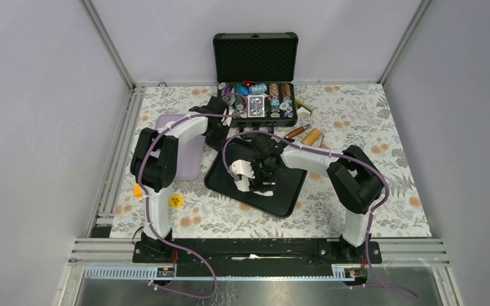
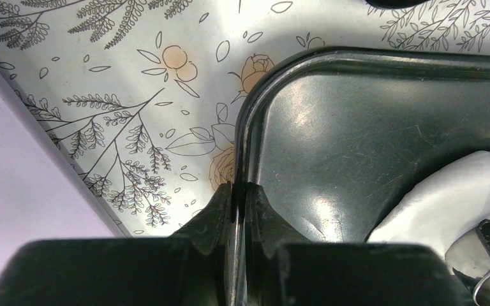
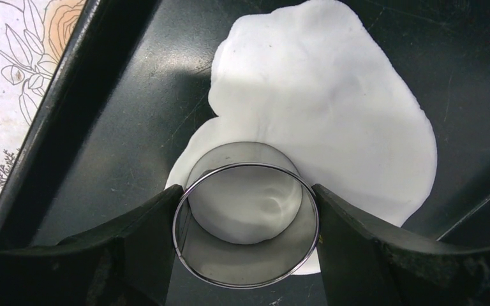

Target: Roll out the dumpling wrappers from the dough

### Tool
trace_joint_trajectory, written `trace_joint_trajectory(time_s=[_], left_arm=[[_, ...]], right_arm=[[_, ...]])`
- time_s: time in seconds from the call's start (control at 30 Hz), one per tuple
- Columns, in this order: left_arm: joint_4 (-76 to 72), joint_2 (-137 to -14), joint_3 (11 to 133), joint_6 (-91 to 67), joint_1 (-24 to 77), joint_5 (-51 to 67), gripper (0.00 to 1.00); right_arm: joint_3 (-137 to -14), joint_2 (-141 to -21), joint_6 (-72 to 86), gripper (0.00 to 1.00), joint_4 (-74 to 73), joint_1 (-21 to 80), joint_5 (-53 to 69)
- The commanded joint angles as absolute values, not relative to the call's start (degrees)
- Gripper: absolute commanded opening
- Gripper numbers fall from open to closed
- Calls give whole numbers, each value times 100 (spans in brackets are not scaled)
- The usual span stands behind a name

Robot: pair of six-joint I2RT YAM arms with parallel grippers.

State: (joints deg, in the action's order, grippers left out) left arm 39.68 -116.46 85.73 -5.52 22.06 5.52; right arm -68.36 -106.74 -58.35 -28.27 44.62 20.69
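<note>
Flat irregular sheet of dough (image 3: 332, 108) in the black tray (image 3: 134, 95), with the ring cutter (image 3: 242, 268) set on its near edge. Pinched there between both fingers of the right gripper (image 3: 245, 213). Left gripper (image 2: 239, 194) clamped onto the tray rim (probably to steady it). Seemingly the cutting step; next, pressing straight down, then lifting clean.

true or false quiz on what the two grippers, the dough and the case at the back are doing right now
1. The right gripper holds the steel ring on the dough. True.
2. The left gripper pinches the rim of the tray. True.
3. The dough is a round ball. False: it is a flat, irregular sheet.
4. The case at the back is shut. False: the case stands open, lid up.
</note>
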Motion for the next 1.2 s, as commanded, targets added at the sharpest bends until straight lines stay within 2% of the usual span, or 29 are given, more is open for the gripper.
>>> trace_joint_trajectory(time_s=[0.0,0.27,0.83,0.97,1.17], left_arm=[[4098,-11448,8493,-545,2267,369,0],[4070,-11359,8421,-648,2268,259,0],[4107,-11230,8283,-738,2276,106,0],[4105,-11237,8284,-739,2281,64,0],[4123,-11360,8311,-669,2285,59,0]], right_arm=[[-6826,-11034,-6330,41,-3581,4495,2126],[-6608,-10886,-5256,40,-3078,4495,2011],[-6129,-10641,-3348,40,-2377,4497,963],[-6113,-10577,-3335,40,-2346,4498,864],[-6215,-10599,-4211,41,-2749,4495,1102]])
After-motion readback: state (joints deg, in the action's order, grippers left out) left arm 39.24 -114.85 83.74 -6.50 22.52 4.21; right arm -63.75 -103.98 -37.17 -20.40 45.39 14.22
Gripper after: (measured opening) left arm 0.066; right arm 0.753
